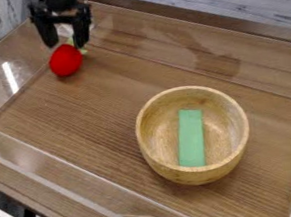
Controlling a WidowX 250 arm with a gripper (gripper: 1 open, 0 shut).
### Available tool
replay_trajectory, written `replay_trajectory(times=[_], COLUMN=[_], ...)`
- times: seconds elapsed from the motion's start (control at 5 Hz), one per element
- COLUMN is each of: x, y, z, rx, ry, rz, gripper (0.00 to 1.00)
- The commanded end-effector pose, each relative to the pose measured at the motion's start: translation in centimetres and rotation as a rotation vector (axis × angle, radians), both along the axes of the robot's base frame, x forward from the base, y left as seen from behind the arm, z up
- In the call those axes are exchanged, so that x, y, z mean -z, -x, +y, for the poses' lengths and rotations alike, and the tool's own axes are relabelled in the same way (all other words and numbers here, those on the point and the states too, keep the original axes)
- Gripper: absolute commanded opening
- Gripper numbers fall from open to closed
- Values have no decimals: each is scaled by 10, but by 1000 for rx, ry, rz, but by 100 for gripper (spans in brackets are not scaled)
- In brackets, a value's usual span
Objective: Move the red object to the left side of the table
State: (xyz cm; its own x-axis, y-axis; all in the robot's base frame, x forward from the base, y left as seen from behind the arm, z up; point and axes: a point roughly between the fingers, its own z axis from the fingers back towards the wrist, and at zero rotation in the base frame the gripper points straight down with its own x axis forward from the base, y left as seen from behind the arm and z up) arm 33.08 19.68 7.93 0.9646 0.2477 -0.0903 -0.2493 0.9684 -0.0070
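Observation:
The red object, a small rounded bright red toy, lies on the brown wood-grain table near its far left corner. My gripper hangs just above and behind it, pointing down. Its two black fingers stand apart with nothing between them, clear of the toy.
A round wooden bowl sits at the right front with a flat green block lying inside it. Clear acrylic walls edge the tabletop on the left, front and right.

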Motion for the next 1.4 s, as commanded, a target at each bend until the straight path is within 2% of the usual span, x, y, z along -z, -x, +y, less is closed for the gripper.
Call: replay_trajectory(times=[0.0,0.2,0.4,0.6,0.8,1.0,1.2], x=[-60,-71,-71,-67,-62,-59,-56], y=[-7,-9,-16,-26,-29,-40,-42], z=[-9,-7,0,8,17,16,13], rx=[30,40,46,17,-13,17,50], ry=[-44,-38,-35,-42,-52,-57,-59], rz=[-109,-123,-124,-120,-108,-99,-91], gripper=[100,100,100,0,0,0,0])
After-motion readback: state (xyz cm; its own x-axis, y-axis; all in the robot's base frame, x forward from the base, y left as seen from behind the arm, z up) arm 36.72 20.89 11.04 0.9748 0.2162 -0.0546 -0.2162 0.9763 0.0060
